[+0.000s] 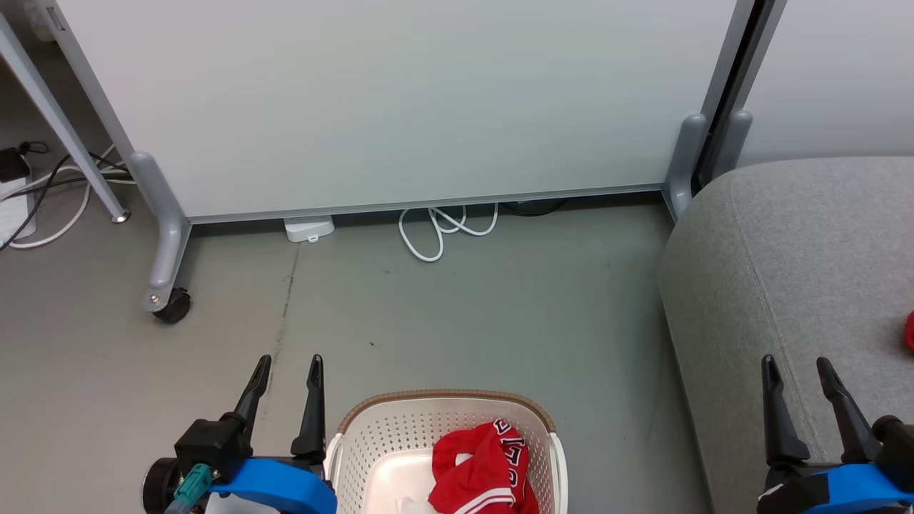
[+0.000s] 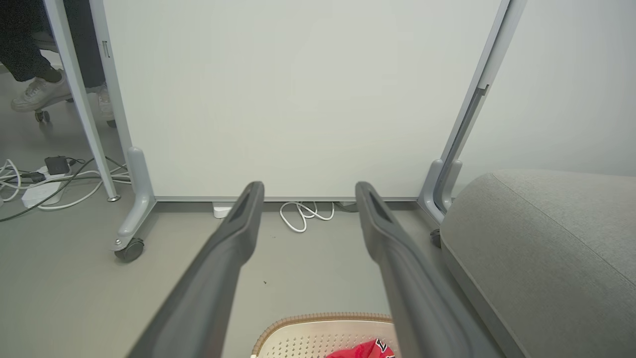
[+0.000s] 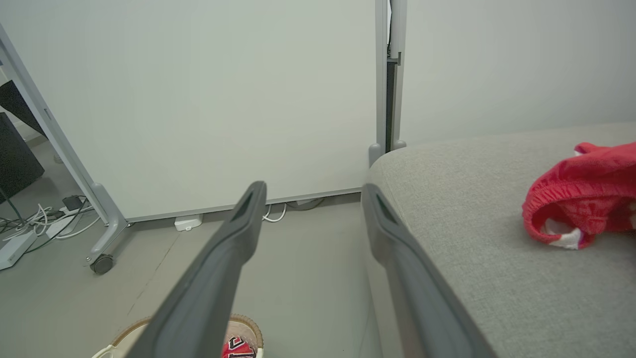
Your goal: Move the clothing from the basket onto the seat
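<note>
The cream basket [image 1: 371,432] with a brown rim sits on the floor at the bottom centre, and a red jersey [image 1: 482,467] with white trim and lettering lies bunched inside it. A second red garment [image 3: 581,194] rests on the grey seat [image 1: 792,271] at the right; just its edge [image 1: 910,330] peeks in at the head view's right border. My left gripper [image 1: 289,368] stands open just left of the basket, nothing between its fingers. Over the seat's front left part my right gripper [image 1: 796,368] is open and empty too.
A white partition panel [image 1: 400,100] on grey castor feet [image 1: 170,303] stands across the back. White cables [image 1: 443,228] loop under it, with more cables and a power strip [image 2: 37,186] at far left. A person's shoes [image 2: 37,94] show behind the partition's left post.
</note>
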Robot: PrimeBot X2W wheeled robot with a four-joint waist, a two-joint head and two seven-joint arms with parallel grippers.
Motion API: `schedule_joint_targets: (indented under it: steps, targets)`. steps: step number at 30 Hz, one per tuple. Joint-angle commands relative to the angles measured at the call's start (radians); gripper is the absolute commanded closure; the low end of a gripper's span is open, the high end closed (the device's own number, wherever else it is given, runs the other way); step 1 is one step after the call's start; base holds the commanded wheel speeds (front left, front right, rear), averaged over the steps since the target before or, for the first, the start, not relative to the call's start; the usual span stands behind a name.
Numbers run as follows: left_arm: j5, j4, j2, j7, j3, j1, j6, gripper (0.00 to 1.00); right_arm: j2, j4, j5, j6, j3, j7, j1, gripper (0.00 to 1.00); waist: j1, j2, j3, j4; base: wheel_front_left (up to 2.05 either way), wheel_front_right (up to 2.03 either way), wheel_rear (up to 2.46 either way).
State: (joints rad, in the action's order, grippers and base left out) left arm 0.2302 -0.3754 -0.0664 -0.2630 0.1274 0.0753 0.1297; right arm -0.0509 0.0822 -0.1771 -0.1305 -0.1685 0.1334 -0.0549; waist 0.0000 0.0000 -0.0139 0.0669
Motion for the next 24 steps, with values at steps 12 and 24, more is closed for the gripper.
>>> schedule_joint_targets:
  steps: [12, 24]
  targets:
    - [0.009, -0.004, -0.003, -0.003, 0.03, 0.05, 0.001, 0.0, 0.001, -0.017, -0.003, -0.001, 0.04, 0.005, 0.044, 0.0, 0.0, 0.0, -0.072, -0.035, 0.0, 0.0, 0.0]
    - [0.022, -0.066, -0.015, -0.003, 0.119, 0.142, 0.001, 0.0, 0.001, -0.055, -0.009, -0.001, 0.128, 0.015, 0.124, 0.0, 0.0, 0.0, -0.246, -0.125, 0.0, 0.0, 0.0]
